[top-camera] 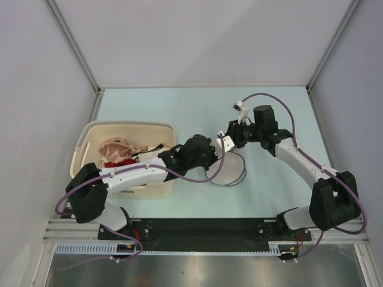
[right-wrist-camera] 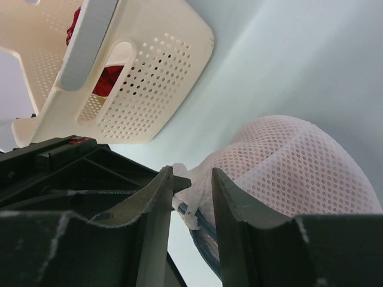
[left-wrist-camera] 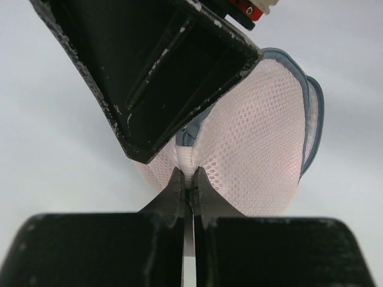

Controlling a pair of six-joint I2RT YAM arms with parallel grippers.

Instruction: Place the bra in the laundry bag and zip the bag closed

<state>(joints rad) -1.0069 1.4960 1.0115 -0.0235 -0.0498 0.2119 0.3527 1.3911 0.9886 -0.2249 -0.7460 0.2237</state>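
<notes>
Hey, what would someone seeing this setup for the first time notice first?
Both arms meet mid-table over the laundry bag, a white mesh dome: the left pincer pinches its mesh, while the right pincer straddles the zip end, jaws apart. At the left, the cream basket holds salmon-pink and red cloth.

A pale blue-green worktop (top-camera: 179, 107) sat evenly lit between plain grey-white walls (top-camera: 197, 42) joined by metal corner rails (top-camera: 72, 45).
</notes>
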